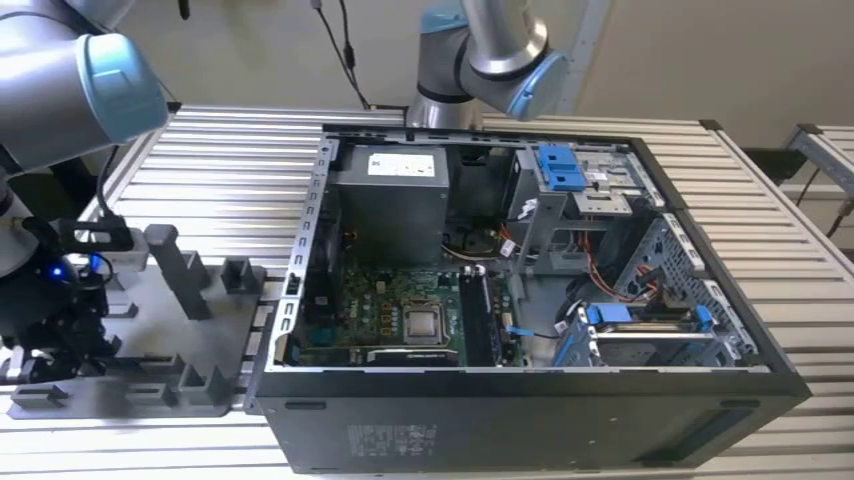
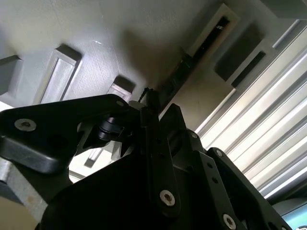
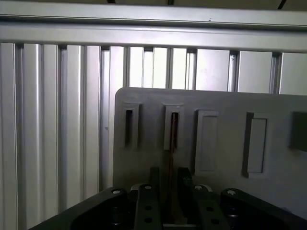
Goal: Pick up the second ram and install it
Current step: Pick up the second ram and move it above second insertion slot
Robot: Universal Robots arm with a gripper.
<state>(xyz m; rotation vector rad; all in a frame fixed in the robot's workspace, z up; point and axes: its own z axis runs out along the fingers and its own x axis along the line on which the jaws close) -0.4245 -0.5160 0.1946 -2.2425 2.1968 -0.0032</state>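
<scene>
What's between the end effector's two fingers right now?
In the first wrist view the second ram, edge-on in a slot of the grey tray, passes between the fingers of the end effector, with tray showing on each side.

Matt grey plastic tray (image 3: 216,103) rests on a ribbed metal table (image 3: 57,120).

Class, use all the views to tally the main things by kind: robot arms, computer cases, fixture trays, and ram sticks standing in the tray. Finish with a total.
Robot arms: 2
Open computer case: 1
Grey fixture tray: 1
Ram sticks in the tray, the second ram: 1
Total: 5
</scene>
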